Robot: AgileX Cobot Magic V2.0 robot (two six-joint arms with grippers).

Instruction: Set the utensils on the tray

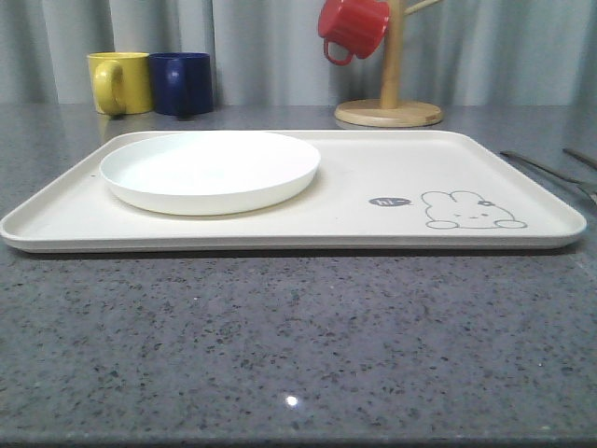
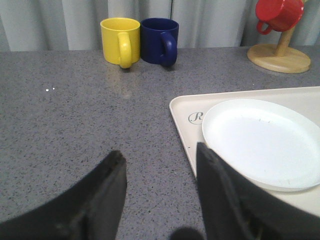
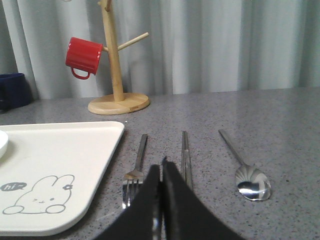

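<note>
A grey speckled stone counter (image 1: pixel 298 345) runs back to pale curtains. The cream-white rectangular tray with the rabbit drawing (image 1: pixel 373 219) carries a round white plate (image 1: pixel 210 170). To its right on the counter lie a slim silver fork (image 3: pixel 136 167), flat silver chopsticks (image 3: pixel 185 156) and an oval-bowled silver spoon (image 3: pixel 247 172), none on the tray yet.

Risk, as I judge it: such thin, flat metal could slip from a pinch or skid away.

The left gripper (image 2: pixel 160 195) is about half open, empty. The right gripper (image 3: pixel 161 192) is pressed closed, empty, between fork and chopsticks.
</note>
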